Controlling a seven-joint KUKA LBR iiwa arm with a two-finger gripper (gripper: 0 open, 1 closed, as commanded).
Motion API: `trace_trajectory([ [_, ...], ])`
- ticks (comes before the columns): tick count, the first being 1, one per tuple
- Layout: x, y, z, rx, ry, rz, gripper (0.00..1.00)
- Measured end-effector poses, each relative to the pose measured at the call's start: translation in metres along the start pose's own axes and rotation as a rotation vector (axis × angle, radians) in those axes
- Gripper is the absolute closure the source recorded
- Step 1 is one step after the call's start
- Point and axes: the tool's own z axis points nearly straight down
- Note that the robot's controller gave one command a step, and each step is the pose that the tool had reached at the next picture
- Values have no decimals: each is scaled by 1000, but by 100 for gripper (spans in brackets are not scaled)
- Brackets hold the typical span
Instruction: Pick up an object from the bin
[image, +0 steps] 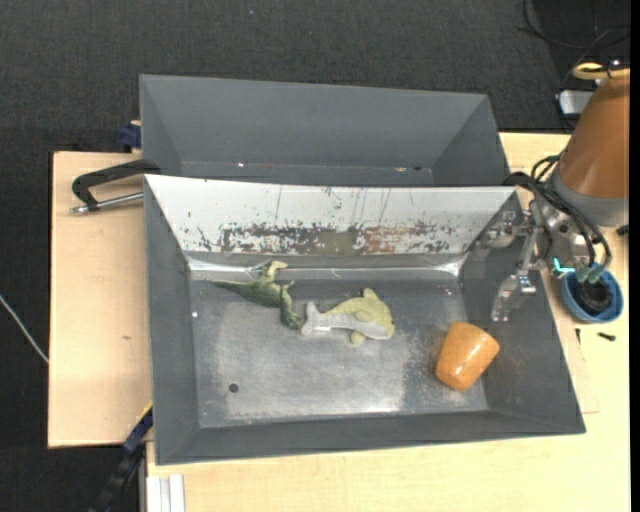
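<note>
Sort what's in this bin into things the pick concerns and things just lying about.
Concerns the pick: hand at the bin's right wall; orange cup lying nearest it, probably the likeliest pick.
Lying about: green dinosaur toy near the back wall; pale shark-like toy beside it.

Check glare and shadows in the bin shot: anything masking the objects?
Camera view: strong glare on the grey metal bin's back wall, with streaky reflections; floor sheen mild. Green toy dinosaur, pale yellow fish-shaped toy and orange rounded lump none masked, casting soft shadows.

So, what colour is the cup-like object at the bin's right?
The cup-like object is orange; camera view.
</note>
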Motion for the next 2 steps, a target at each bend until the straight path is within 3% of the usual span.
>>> trace_trajectory([
  [1, -26, 62, 98, -2, -2, -252, 0],
  [2, -23, 149, 104, -3, -5, -310, 0],
])
